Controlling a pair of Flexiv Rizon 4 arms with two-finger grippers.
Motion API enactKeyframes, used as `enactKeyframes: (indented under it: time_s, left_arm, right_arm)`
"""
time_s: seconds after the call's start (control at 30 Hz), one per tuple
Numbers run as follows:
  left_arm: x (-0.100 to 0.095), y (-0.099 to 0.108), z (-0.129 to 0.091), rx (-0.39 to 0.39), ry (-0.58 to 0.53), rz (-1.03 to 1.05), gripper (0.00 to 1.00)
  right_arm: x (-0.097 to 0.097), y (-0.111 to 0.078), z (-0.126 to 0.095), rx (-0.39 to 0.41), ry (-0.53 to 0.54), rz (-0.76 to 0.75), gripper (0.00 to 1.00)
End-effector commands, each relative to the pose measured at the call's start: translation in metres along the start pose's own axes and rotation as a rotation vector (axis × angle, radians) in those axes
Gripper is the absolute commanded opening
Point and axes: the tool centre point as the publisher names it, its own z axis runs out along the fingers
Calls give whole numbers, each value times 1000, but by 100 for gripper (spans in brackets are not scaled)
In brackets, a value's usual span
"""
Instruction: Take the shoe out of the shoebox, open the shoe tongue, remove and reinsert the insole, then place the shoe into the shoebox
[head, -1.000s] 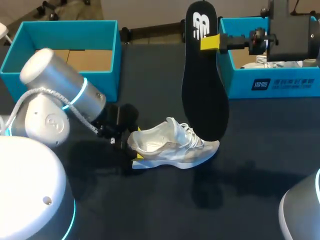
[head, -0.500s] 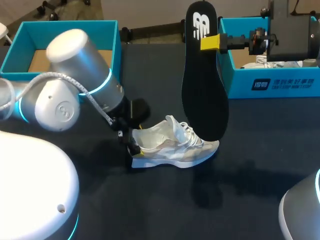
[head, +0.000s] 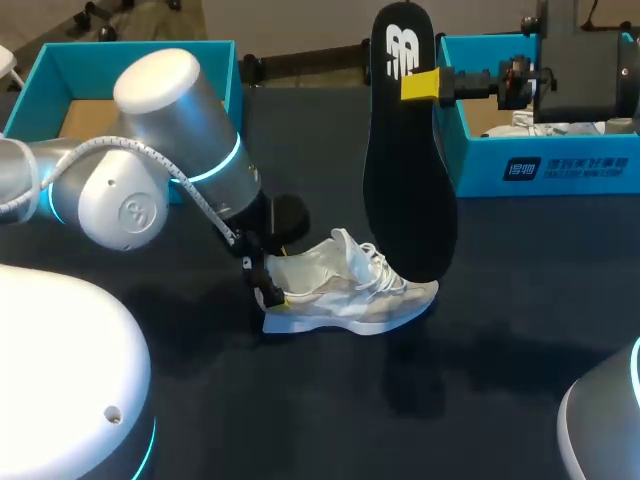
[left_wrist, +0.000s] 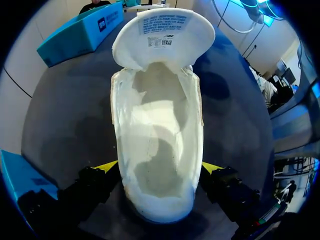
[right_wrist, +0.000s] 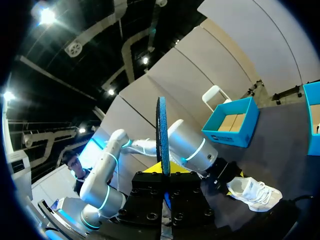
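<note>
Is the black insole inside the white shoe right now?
No, the insole is held upright in the right hand, outside the shoe.

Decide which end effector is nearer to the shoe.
Left. The left end effector grips the shoe at its heel; the right end effector is raised beyond it, holding the insole.

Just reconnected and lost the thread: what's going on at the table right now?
The shoe sits on the table, out of the shoebox, with its tongue folded open. The left pincer grips its heel from both sides. The right pincer holds the black insole up on end in the air, so the insole is out and not yet back in.
</note>
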Motion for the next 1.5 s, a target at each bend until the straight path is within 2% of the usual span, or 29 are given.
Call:
enactKeyframes:
  time_s: [0.03,0.6,1.13,1.5]
  left_arm:
    - [11,-3,-15,-65,-76,9,100]
    - [6,1,-47,-169,-96,-8,100]
    - [-4,11,-76,-191,-118,-7,100]
    - [-4,4,-78,-195,-128,-6,100]
  right_arm:
    - [-1,2,4,3,-1,1,0]
    - [-1,2,4,3,-1,1,0]
    - [-1,2,4,3,-1,1,0]
    - [-1,2,4,3,-1,1,0]
